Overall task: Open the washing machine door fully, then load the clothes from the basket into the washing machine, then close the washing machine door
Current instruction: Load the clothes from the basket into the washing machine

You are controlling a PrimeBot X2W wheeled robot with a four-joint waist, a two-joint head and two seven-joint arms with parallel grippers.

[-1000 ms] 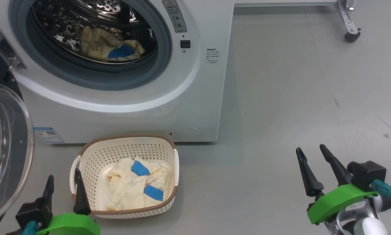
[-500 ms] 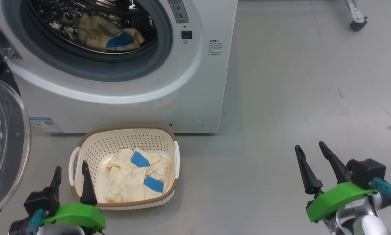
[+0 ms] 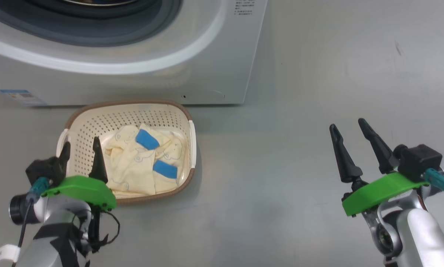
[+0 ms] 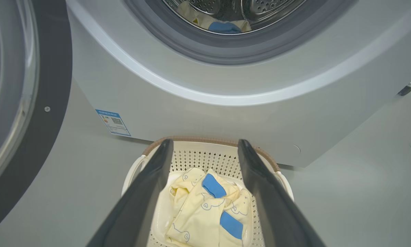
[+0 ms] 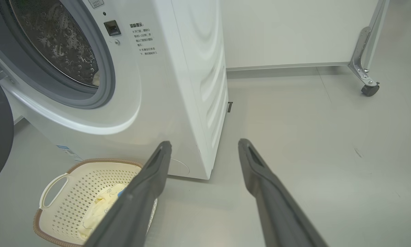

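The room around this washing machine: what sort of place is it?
Likely a laundry corner staged in a lab, not a home: the washing machine stands on a plain grey floor, a basket of clothes sits before it, and a metal frame on a caster stands nearby.

Grey floor (image 3: 300, 92), dark mark (image 3: 398, 48) — possibly a scuff, caster wheel (image 5: 369, 90)

Both the left gripper (image 3: 80, 142) and right gripper (image 3: 347, 124) have two long black pointy fingers (image 3: 343, 155) on a bright green plate (image 3: 379, 189). Each has a black box (image 3: 418, 161), a teal plug (image 3: 437, 178) and a silver arm (image 3: 420, 230). Thin black wires (image 3: 95, 230) loop under the left one.
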